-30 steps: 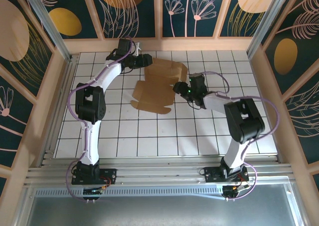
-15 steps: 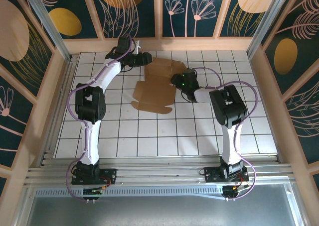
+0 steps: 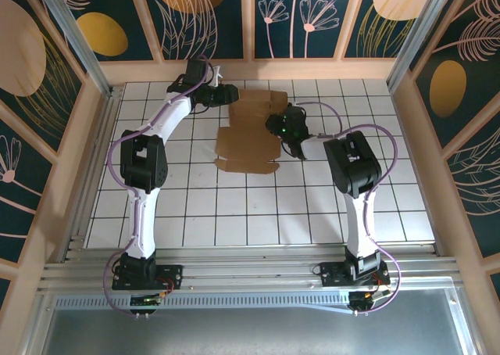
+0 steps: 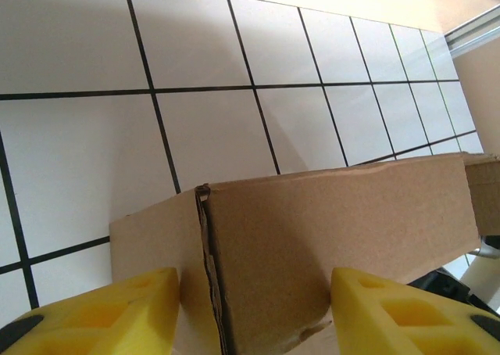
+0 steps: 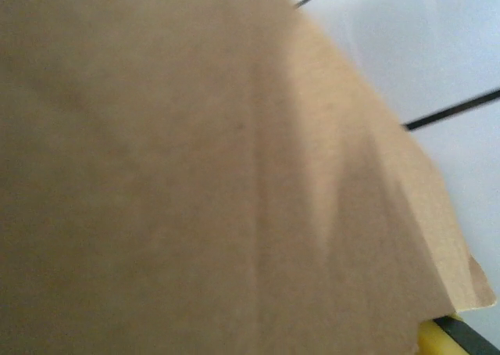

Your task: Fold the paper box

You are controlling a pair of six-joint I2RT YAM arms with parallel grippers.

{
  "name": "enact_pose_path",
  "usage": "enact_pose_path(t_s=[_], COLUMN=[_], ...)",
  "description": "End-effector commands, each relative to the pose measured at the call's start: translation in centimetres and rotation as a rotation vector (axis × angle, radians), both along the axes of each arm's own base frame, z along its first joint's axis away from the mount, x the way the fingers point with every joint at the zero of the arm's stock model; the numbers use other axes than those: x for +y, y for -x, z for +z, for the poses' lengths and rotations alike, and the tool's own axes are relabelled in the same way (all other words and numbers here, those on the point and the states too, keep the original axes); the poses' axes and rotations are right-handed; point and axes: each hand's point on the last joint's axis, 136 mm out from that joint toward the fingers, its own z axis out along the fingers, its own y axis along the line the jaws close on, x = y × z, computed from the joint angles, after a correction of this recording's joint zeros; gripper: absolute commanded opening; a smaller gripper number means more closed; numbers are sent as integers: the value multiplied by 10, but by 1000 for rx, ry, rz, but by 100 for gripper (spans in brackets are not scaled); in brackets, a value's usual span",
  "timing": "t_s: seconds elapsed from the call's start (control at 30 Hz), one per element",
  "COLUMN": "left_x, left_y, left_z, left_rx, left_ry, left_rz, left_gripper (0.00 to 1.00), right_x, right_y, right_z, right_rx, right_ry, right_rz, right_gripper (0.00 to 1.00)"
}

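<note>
Brown paper box, partly folded, on the white tiled table.

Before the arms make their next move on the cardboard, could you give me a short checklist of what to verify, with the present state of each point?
1. The paper box lies on the tiled table, between the two arms: ok.
2. A cardboard flap sits between the jaws of the left gripper: ok.
3. The left jaws pinch that flap firmly: cannot tell.
4. The right gripper is at the box's right edge: ok.
5. The right jaws hold cardboard: cannot tell, as the wrist view is very close and blurred.
6. The box is fully folded: not ok, its large panel lies flat.
</note>
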Motion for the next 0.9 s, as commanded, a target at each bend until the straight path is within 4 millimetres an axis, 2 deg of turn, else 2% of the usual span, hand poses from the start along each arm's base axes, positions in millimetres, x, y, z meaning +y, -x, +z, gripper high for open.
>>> enact_pose_path(t_s=[0.0,0.17,0.5,0.57,0.63,0.77,0.87], left_x=[-11,-12,-11,-8,-7,-4,-5], left_y=[6,6,6,5,4,-1,-1], left_z=[-10,-8,-5,-6,-7,-11,-14], left_rx=[35,35,33,30,27,30,36], left_ry=[-6,-4,-17,-30,-39,-49,-46], left_rz=[-45,-44,-35,-21,-11,10,10], left_gripper=[53,53,53,53,54,54,54], right_x=[16,25,31,24,16,-6,-24], right_y=[-7,-10,-18,-13,-3,25,46], right_z=[4,2,4,17,38,75,101], right_rx=[-51,-67,-75,-86,-122,-175,-207], right_ry=[80,100,100,103,98,109,102], right_rz=[68,120,139,120,114,137,178], right_gripper=[37,38,40,41,44,54,55])
